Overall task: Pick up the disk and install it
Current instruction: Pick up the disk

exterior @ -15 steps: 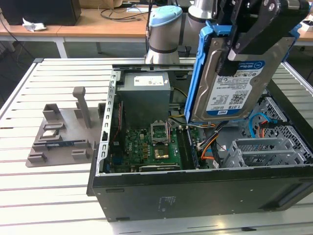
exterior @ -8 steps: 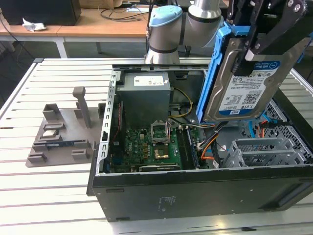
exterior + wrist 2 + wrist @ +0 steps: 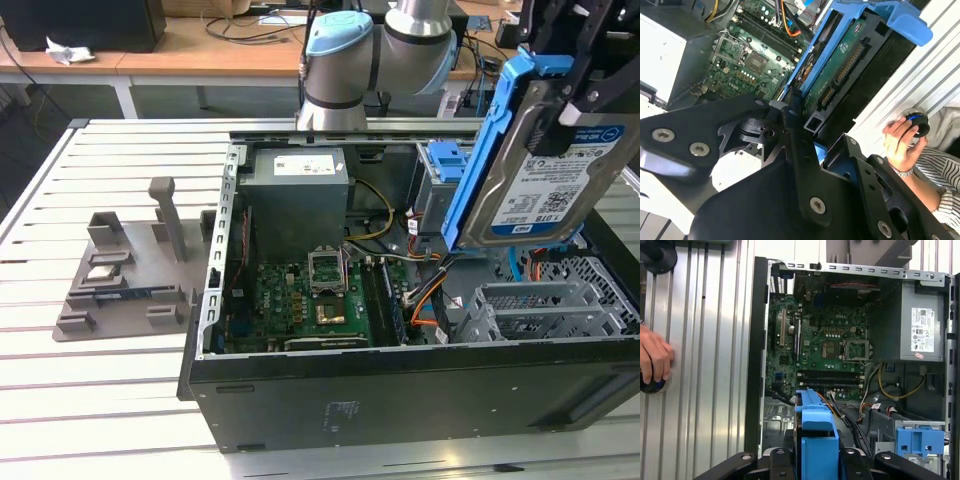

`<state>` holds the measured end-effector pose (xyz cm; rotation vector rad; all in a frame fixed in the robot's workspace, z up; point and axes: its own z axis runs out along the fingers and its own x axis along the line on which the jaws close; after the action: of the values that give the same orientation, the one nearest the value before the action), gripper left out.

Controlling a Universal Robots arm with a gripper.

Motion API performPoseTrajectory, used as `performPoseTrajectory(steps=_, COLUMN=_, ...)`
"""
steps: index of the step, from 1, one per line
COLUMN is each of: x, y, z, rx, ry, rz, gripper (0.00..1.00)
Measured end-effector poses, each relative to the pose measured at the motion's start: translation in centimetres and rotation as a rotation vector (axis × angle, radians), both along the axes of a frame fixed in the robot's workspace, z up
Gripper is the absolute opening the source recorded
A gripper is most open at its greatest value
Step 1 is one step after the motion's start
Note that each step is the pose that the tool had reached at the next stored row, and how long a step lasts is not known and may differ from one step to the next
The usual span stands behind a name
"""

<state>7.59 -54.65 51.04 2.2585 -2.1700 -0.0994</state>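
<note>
Below the gripper (image 3: pixel 566 88) — clenched on the disk (image 3: pixel 545 175), which hangs tilted — lies the open computer case (image 3: pixel 400 390), its motherboard (image 3: pixel 300 300) exposed.

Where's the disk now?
In the exterior view's upper right, the disk hangs tilted in the gripper above the open computer case, near its grey drive cage.

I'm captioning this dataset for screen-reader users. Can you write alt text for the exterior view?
The end effector holds the disk, a silver drive in a blue carrier, tilted in the air over the open computer case, at the exterior view's right. Inside the case lie a green motherboard and a grey power supply.
</note>
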Motion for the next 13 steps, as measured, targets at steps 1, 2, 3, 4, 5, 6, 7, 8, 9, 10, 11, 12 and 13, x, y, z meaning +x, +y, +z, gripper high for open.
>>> performPoseTrajectory(steps=1, x=0.3, y=0.0, z=-0.01, rx=0.0, ry=0.0, rz=0.0, gripper=0.36)
performPoseTrajectory(steps=2, x=0.7, y=0.0, z=-0.02, rx=0.0, ry=0.0, rz=0.0, gripper=0.36)
performPoseTrajectory(steps=3, x=1.0, y=0.0, z=-0.03, rx=0.0, ry=0.0001, rz=0.0, gripper=0.36)
performPoseTrajectory(steps=4, x=1.3, y=0.0, z=-0.03, rx=-0.0001, ry=0.0, rz=0.0, gripper=0.36)
performPoseTrajectory(steps=5, x=1.7, y=0.0, z=-0.04, rx=0.0, ry=0.0001, rz=0.0, gripper=0.36)
performPoseTrajectory(steps=6, x=1.9, y=0.0, z=-0.05, rx=-0.0001, ry=0.0001, rz=0.0, gripper=0.36)
performPoseTrajectory(steps=7, x=2.1, y=0.0, z=-0.05, rx=0.0, ry=0.0001, rz=0.0, gripper=0.36)
performPoseTrajectory(steps=8, x=2.4, y=0.0, z=-0.06, rx=-0.0001, ry=0.0001, rz=0.0, gripper=0.36)
performPoseTrajectory(steps=9, x=2.7, y=0.0, z=-0.07, rx=0.0, ry=0.0001, rz=0.0, gripper=0.36)
performPoseTrajectory(steps=10, x=3.1, y=-0.01, z=-0.07, rx=-0.0001, ry=0.0001, rz=0.0, gripper=0.36)
performPoseTrajectory(steps=11, x=3.4, y=-0.01, z=-0.08, rx=0.0, ry=0.0001, rz=0.0, gripper=0.36)
performPoseTrajectory(steps=12, x=3.8, y=-0.01, z=-0.1, rx=0.0, ry=0.0002, rz=0.0, gripper=0.36)
performPoseTrajectory(steps=13, x=4.1, y=-0.01, z=-0.11, rx=0.0, ry=0.0002, rz=0.0, gripper=0.36)
